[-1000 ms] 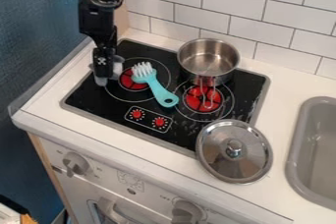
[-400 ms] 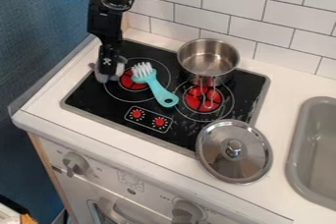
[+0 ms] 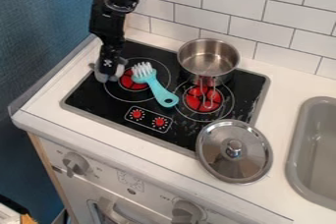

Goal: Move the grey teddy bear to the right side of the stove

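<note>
Stove lies beneath the end effector, which hangs by its left edge in the camera view. The grey bear is right at the end effector's tip, partly hidden behind it; how far open the end effector is, and whether it grips the bear, I cannot tell. Just right of it, the brush narrows the way across, handle slanting toward the front. Farther right stands the pot, its handle reaching frontward over a red burner. The lid overlaps the stove's front right corner and the white desk. Well apart to the right is the sink. A blue wall rises left of the end effector, a tiled wall behind. Small print sits near the knobs below; the end effector bears a small white mark.
</note>
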`<state>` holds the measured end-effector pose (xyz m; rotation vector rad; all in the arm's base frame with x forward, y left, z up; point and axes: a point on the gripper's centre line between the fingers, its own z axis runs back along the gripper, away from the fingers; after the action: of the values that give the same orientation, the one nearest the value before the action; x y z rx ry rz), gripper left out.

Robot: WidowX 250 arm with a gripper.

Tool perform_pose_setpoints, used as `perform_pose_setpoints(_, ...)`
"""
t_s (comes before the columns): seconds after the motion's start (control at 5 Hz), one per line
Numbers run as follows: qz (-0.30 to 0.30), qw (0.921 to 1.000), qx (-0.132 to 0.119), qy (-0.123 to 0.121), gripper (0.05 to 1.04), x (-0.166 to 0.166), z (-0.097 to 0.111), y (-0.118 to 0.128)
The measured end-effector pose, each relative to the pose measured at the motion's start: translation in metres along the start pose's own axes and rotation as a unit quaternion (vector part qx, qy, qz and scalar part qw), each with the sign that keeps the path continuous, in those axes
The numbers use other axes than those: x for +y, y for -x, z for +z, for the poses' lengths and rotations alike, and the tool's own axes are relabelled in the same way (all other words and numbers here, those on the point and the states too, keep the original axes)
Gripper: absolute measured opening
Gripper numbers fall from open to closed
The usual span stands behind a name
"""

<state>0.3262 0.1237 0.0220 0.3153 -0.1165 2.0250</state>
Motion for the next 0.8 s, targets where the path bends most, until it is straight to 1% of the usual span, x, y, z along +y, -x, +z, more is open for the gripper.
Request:
perform_pose_setpoints(0.2,-0.012,0.9998,0.012,0.012,0.437,0.009,0.012,0.006)
perform_pose_setpoints(0.4,-0.037,0.9978,0.040,0.038,0.326,0.019,0.033,0.019)
perform_pose_setpoints(0.6,-0.098,0.9887,0.075,0.085,0.315,0.035,0.065,0.045)
perform_pose_setpoints(0.8,-0.150,0.9782,0.095,0.108,0.315,0.052,0.082,0.069)
